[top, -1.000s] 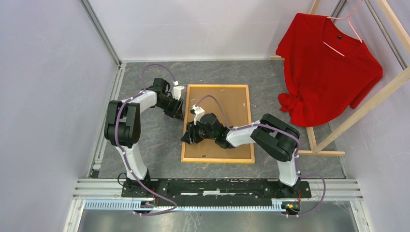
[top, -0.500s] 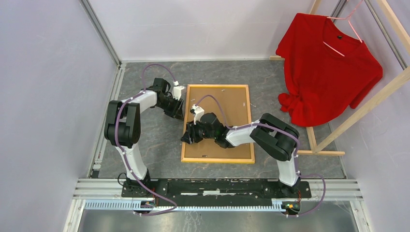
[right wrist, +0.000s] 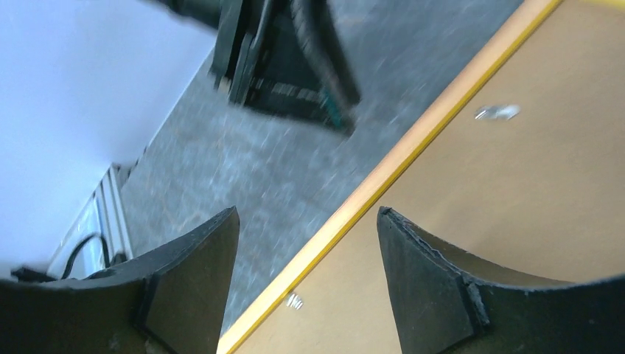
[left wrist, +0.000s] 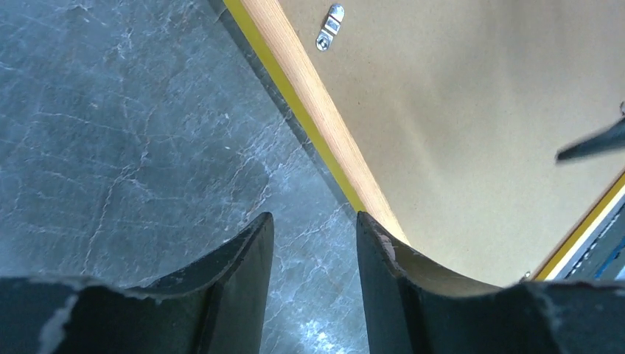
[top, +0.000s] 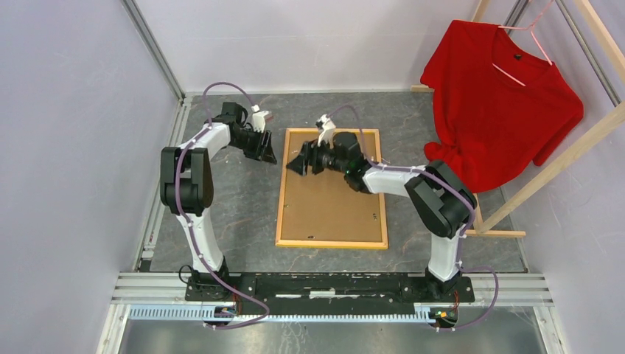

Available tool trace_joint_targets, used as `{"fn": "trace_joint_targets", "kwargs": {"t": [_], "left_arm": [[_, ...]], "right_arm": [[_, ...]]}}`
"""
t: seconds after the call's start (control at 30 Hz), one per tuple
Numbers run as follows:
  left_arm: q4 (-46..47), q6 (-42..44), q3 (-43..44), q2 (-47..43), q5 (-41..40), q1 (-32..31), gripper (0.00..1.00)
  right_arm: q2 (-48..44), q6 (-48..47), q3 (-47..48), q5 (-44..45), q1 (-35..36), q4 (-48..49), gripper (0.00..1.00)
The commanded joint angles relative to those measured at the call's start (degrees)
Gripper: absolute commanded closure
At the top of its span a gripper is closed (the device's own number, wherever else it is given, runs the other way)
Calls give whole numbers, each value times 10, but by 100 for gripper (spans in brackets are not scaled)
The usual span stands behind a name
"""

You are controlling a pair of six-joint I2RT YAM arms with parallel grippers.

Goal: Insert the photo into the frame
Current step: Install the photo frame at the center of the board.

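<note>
Between the right gripper's [right wrist: 308, 214] parted, empty fingers runs the left rail of the frame [right wrist: 413, 158]. It lies face down, showing a pale wood back, a yellow outer edge, and a brown backing panel [top: 332, 210] filling it. Just outside that rail, the left gripper [left wrist: 313, 221] hangs over the grey table [left wrist: 133, 125], fingers slightly apart and holding nothing. Both arms reach forward, wrists turned toward each other across the frame's far left corner.

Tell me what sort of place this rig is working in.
Most likely a robot lab test cell: plain pale wall panels on aluminium posts box in a grey stone-look table, the arms sit on a metal rail, and a red shirt hangs on a bare wooden rack.
</note>
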Motion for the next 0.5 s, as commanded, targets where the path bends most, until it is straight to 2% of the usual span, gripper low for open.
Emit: {"fn": "trace_joint_targets", "kwargs": {"t": [0.0, 0.23, 0.47], "left_arm": [[1, -61, 31, 32, 66, -3, 47], [11, -83, 39, 66, 88, -6, 50], [15, -83, 37, 83, 90, -6, 57]], "right_arm": [[48, -11, 72, -35, -43, -16, 26], [156, -12, 194, -51, -65, -62, 27], [208, 2, 239, -52, -70, -62, 28]]}}
